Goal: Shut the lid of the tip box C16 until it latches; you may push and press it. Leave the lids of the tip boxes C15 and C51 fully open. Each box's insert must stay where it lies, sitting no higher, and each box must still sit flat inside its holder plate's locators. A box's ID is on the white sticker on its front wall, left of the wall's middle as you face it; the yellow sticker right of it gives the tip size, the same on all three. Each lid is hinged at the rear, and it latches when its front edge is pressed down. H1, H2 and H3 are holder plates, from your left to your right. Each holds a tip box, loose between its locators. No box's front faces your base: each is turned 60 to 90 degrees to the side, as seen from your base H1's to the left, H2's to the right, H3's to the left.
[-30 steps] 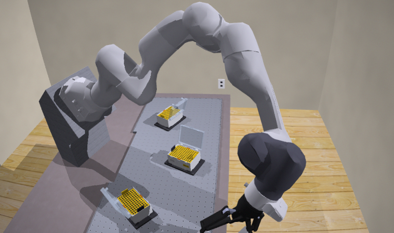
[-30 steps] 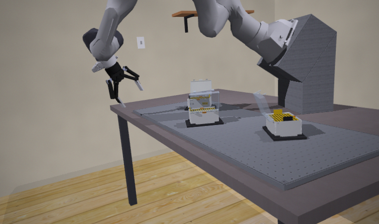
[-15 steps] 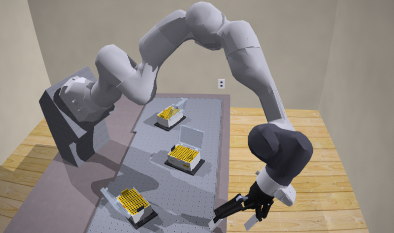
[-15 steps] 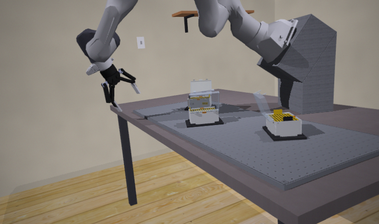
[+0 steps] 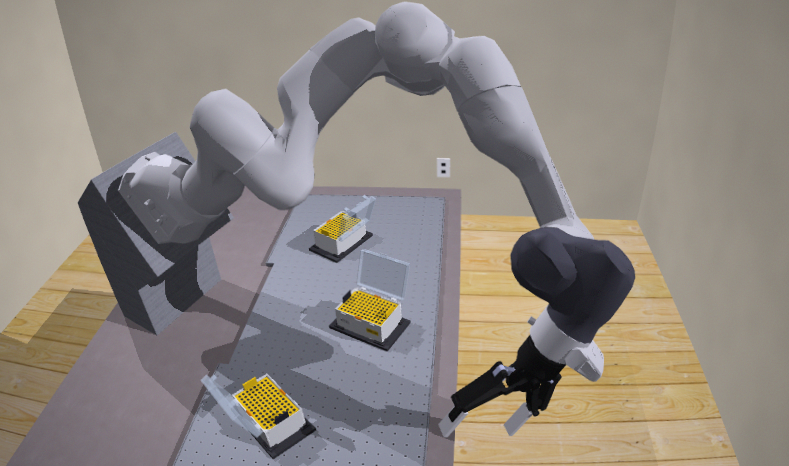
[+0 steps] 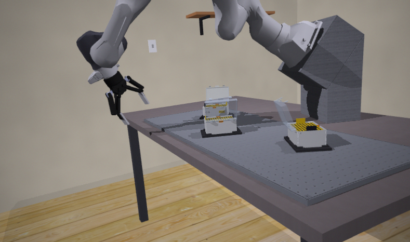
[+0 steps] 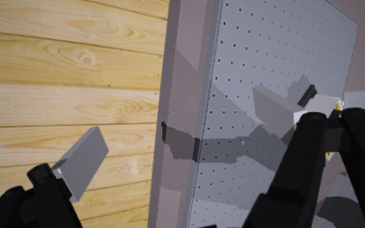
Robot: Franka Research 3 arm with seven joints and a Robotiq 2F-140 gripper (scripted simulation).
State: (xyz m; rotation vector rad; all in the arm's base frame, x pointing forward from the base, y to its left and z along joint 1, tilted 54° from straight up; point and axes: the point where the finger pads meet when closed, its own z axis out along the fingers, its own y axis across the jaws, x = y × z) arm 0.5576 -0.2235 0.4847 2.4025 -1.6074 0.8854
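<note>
While hanging past the table (image 5: 452, 243) edge | gripper (image 5: 482, 417) | jaws fully spread, empty

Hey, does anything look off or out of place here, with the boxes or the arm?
All three tip boxes sit in their holder plates with lids up. The open, empty end effector hangs past the table edge over the floor, away from every box.

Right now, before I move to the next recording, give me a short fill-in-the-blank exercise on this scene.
1. The gripper has its fingers spread ____.
2. The gripper hangs beyond the table edge, over the ____ floor.
3. On the perforated board stand ____ tip boxes with yellow inserts.
4. The lid of the middle tip box is ____.

Missing words: open; wooden; three; open
</note>
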